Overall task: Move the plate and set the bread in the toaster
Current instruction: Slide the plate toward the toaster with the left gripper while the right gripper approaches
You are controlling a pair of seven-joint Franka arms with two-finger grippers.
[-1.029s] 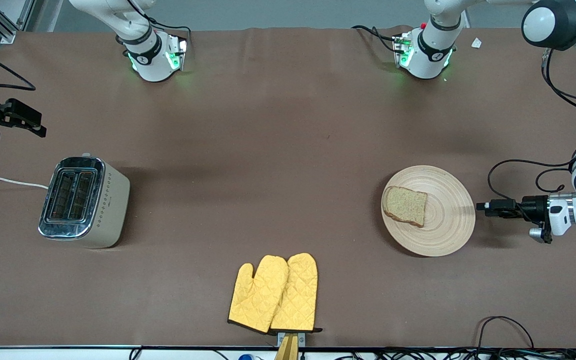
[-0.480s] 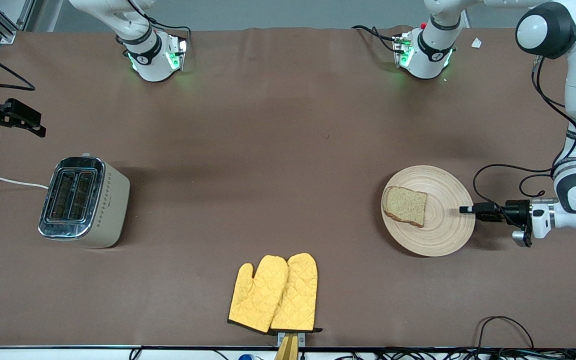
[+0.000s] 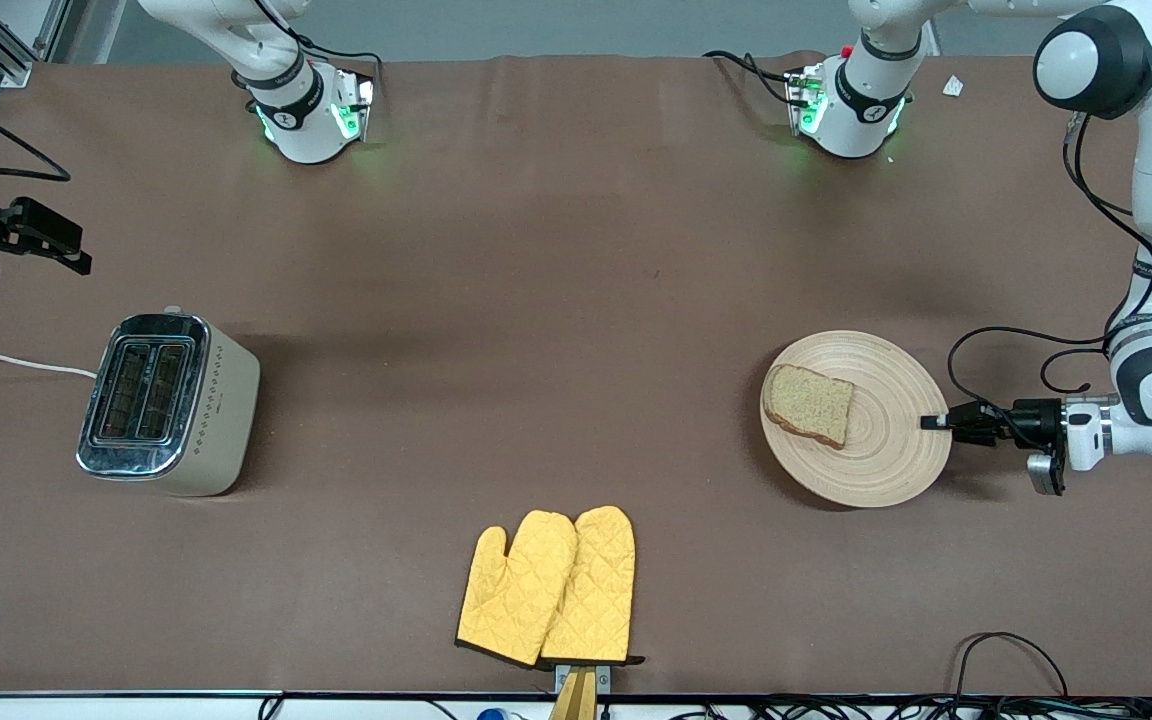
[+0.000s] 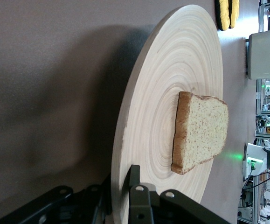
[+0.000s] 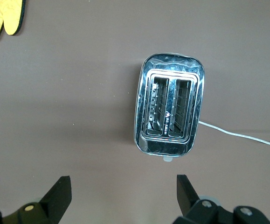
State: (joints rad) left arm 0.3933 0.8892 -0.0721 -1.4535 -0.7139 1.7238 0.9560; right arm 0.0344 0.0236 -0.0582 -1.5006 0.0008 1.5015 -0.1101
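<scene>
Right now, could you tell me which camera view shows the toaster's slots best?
The right wrist view: it looks straight down into the toaster, showing both slots empty beyond the open right gripper. The front view shows the toaster whole but smaller and at an angle. The left wrist view shows only part of its side.

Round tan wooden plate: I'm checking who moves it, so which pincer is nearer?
Left. The left pincer grips the round tan wooden plate at its rim; the right pincer hangs near the toaster's end.
</scene>
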